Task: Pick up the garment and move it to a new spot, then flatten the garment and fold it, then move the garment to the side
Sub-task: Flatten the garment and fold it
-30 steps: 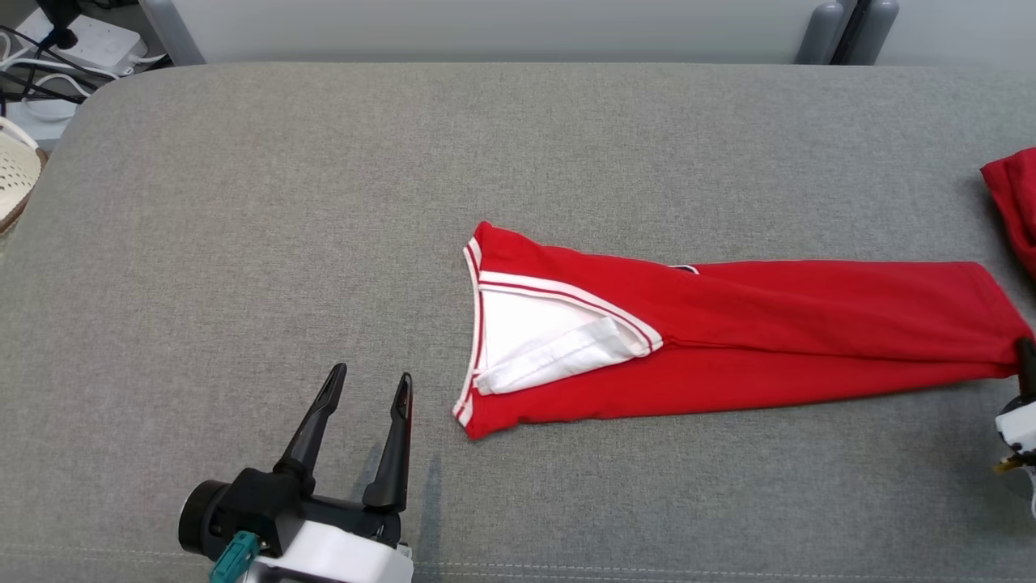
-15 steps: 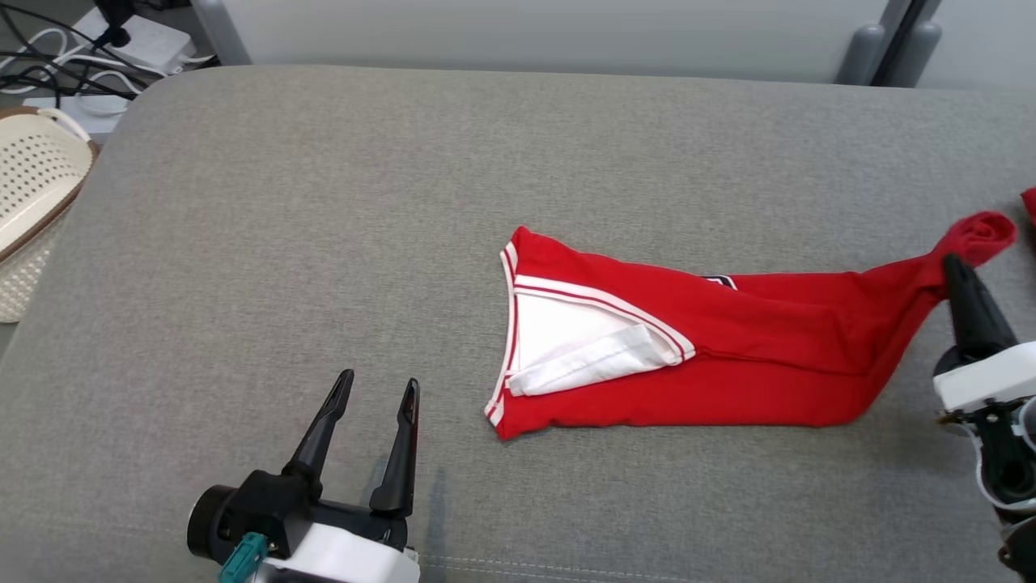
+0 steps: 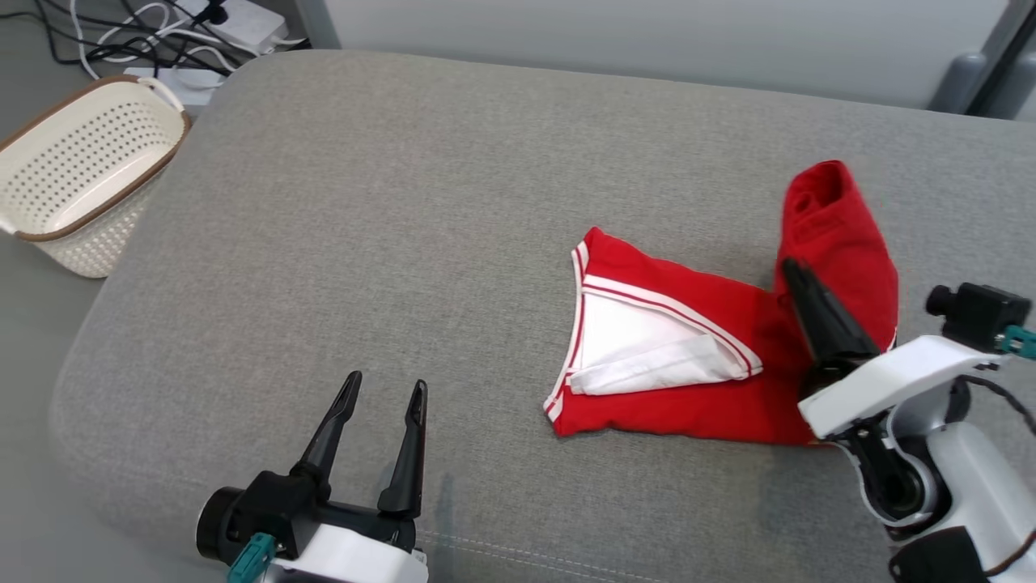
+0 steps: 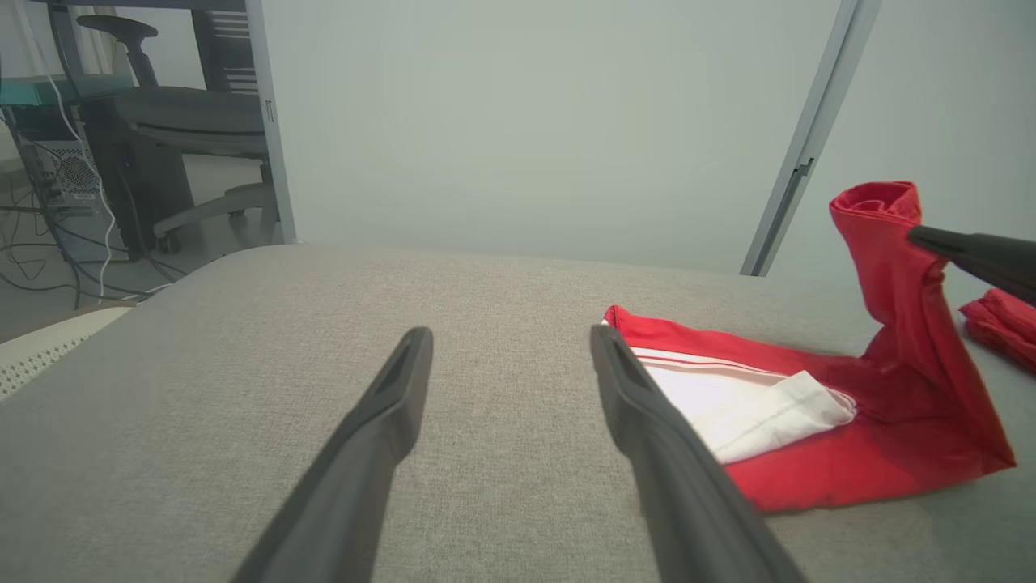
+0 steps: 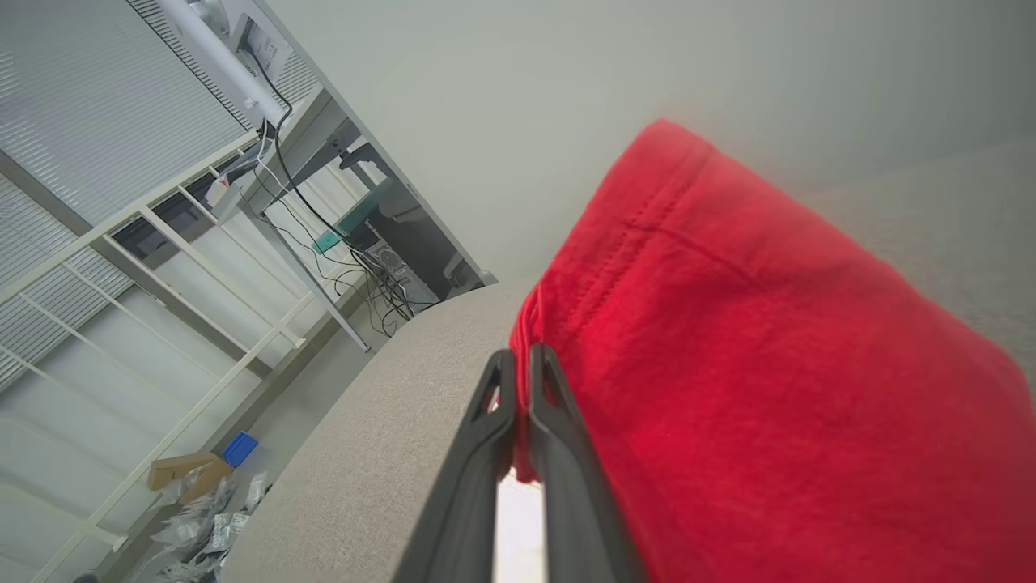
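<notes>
- Left gripper (image 3: 387,382) sits by the front edge, left of centre. Its fingers are spread wide with nothing between them, over bare grey padded surface (image 3: 364,210).
- A stitched seam (image 3: 518,555) runs along the front edge, close to that gripper's base.
- The garment (image 3: 672,409), red with a white-striped neckline, lies right of centre. The neckline end is flat, with its left edge facing open surface. In the left wrist view the garment (image 4: 858,470) lies to the right, past the left gripper (image 4: 510,334).
- Right gripper (image 3: 789,269) has its fingers pinched tight on the garment's right end. That end stands up off the surface in a hump, hem uppermost.
- In the right wrist view the right gripper (image 5: 520,355) is closed on the edge of the garment (image 5: 769,389).
- A second red cloth (image 4: 999,324) lies beyond the raised end.
- There is wide bare surface left of and behind the garment, out to the rounded far-left corner.
- A perforated cream basket (image 3: 81,162) sits off the left edge, lower than the surface.
- Cables and a white power strip (image 3: 235,20) lie past the far-left corner.
</notes>
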